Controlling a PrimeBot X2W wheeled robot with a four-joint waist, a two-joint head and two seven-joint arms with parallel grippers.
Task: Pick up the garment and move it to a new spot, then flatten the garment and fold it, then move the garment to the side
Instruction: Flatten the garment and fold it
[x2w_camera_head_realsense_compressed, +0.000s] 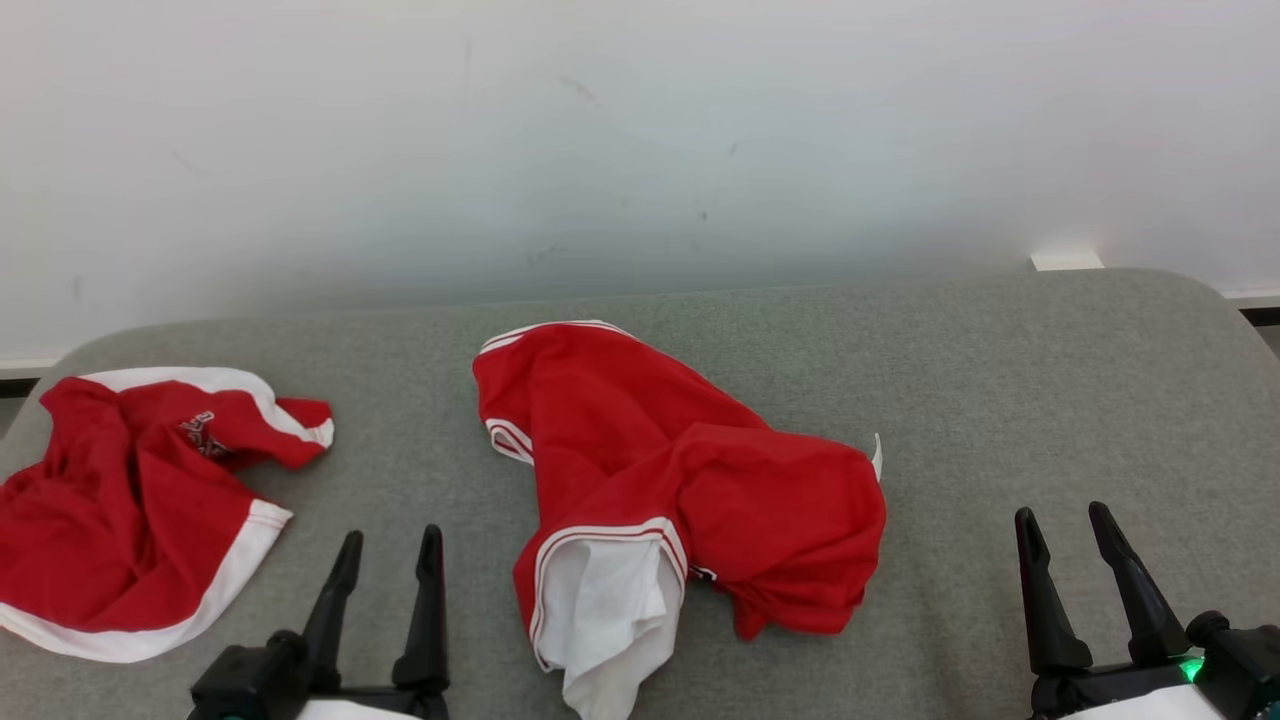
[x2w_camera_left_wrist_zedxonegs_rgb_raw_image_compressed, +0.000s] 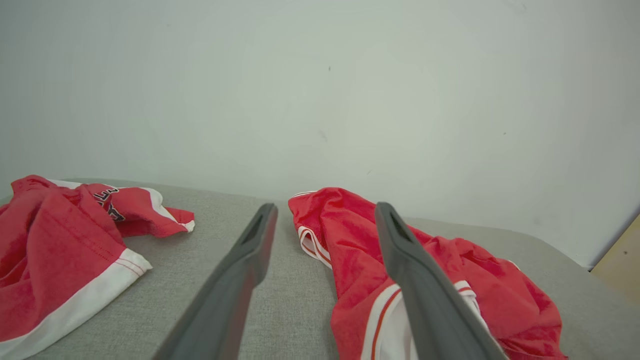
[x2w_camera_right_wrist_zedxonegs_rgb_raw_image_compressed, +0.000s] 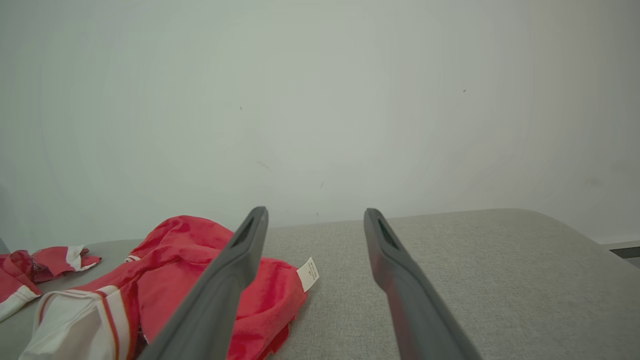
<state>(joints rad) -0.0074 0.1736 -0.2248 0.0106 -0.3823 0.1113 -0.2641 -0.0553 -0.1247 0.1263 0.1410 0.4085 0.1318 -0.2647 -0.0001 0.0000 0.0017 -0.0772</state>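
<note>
Hovering at the near edge of the grey fabric-covered tabletop (x2w_camera_head_realsense_compressed: 1000, 380), the left gripper (x2w_camera_head_realsense_compressed: 392, 540) and the right gripper (x2w_camera_head_realsense_compressed: 1062, 515) are both standing with fingers spread wide, gripping nothing. The red garment with white striped trim (x2w_camera_head_realsense_compressed: 680, 480) is lying crumpled in the middle of the tabletop, between the two grippers, its white lining spilling toward the near edge. A second red garment (x2w_camera_head_realsense_compressed: 120, 500) is sitting bunched at the left edge, well apart. By the look of it, the task is only beginning: nothing is being lifted, flattened or folded yet, so the pick-up, the move, the smoothing, the fold and the final shift aside are all remaining.
</note>
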